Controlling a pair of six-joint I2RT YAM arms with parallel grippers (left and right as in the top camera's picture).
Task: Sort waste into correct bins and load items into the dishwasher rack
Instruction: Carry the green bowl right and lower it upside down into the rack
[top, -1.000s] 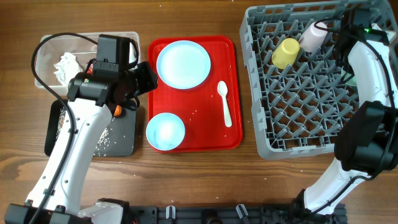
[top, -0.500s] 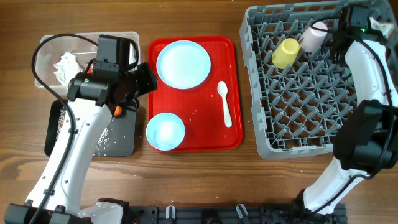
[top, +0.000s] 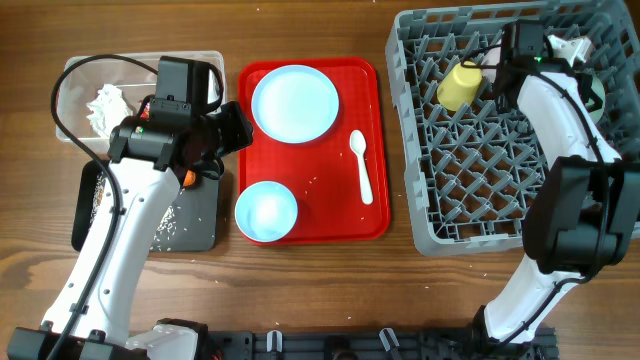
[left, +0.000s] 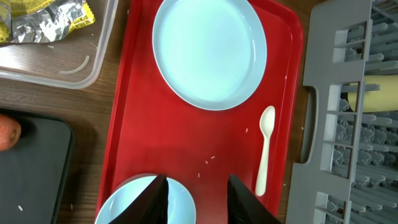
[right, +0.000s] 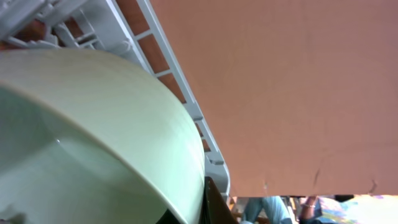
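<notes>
My left gripper (left: 196, 202) hangs open over the left edge of the red tray, its left finger beyond a pale blue bowl (left: 124, 202), with nothing between the jaws. The pale blue plate (top: 295, 102) and the white spoon (top: 362, 166) also lie on that tray. My right gripper (right: 199, 208) is shut on the rim of another pale bowl (right: 93, 124) at the far right edge of the grey dishwasher rack (top: 470, 200). A yellow cup (top: 460, 85) sits in the rack. The right arm (top: 540, 90) hides the pink cup.
The clear tub (top: 75, 80) at far left holds crumpled tissues (top: 107, 105) and wrappers (left: 43, 18). The black tray (top: 195, 215) in front of it carries white grains (top: 170, 228) and an orange carrot (left: 7, 132). The flat red tray (top: 375, 215) lies between bins and rack.
My right arm has swung left across the far end of the rack and now covers the pink cup. The left arm has stayed where it was.
</notes>
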